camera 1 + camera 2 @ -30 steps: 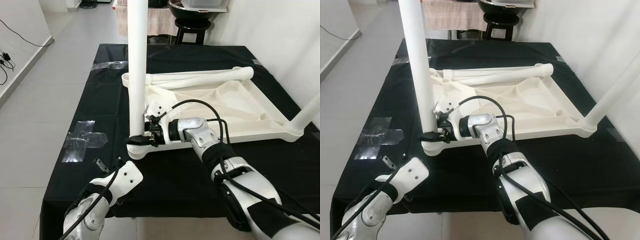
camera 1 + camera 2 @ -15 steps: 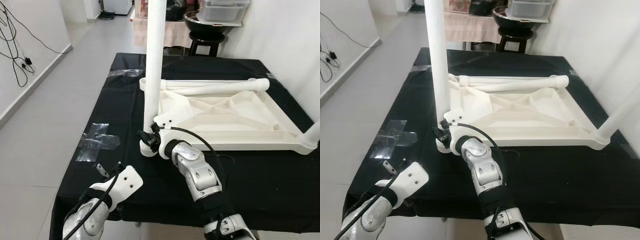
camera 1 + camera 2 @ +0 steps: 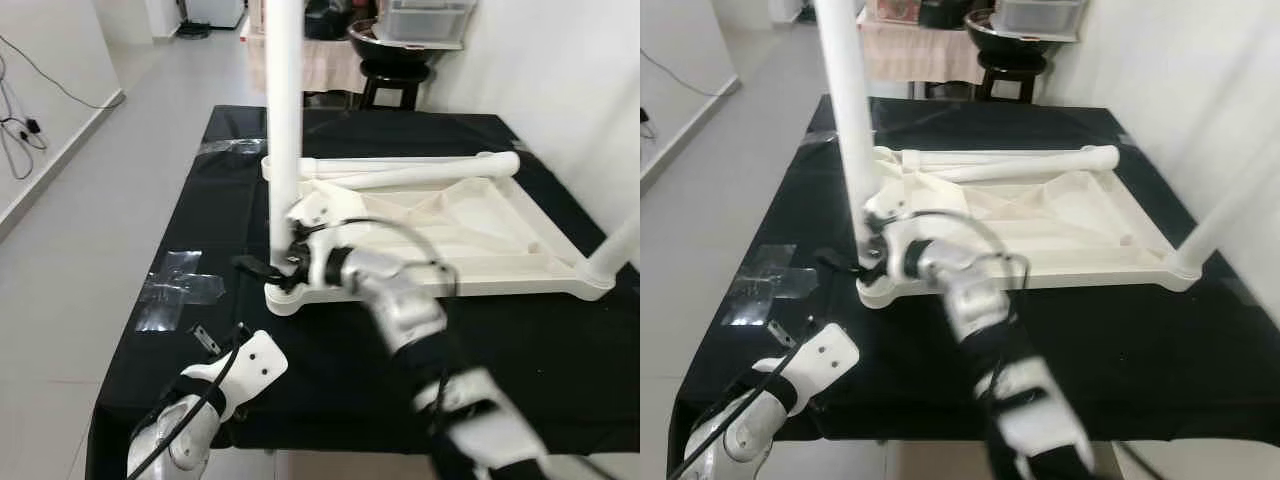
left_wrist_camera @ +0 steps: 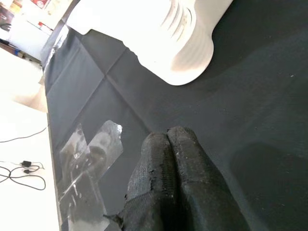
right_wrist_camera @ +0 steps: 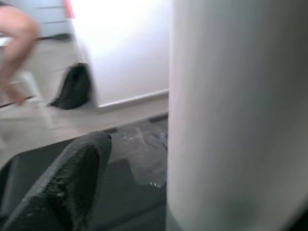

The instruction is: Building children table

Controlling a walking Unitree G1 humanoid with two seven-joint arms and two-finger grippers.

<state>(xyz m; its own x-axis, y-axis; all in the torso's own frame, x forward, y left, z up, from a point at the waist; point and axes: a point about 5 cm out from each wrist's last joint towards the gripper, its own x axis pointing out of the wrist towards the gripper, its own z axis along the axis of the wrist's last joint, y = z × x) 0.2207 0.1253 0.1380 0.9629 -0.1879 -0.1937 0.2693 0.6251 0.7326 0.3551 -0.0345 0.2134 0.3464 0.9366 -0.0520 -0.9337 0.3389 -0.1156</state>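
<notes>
The right arm (image 3: 400, 300) was silver with rounded joint housings, black bands between segments and a black cable looped along it. The left arm (image 3: 185, 425) was silver, ending in a flat white bracket with two holes. The fingers (image 4: 168, 187) were black and rough-textured.

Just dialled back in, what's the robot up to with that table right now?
The white plastic children's table lies upside down on the black cloth-covered table. The right hand is at the base of the upright white tube leg in the near corner socket. The left hand hangs shut, low over the cloth.
</notes>
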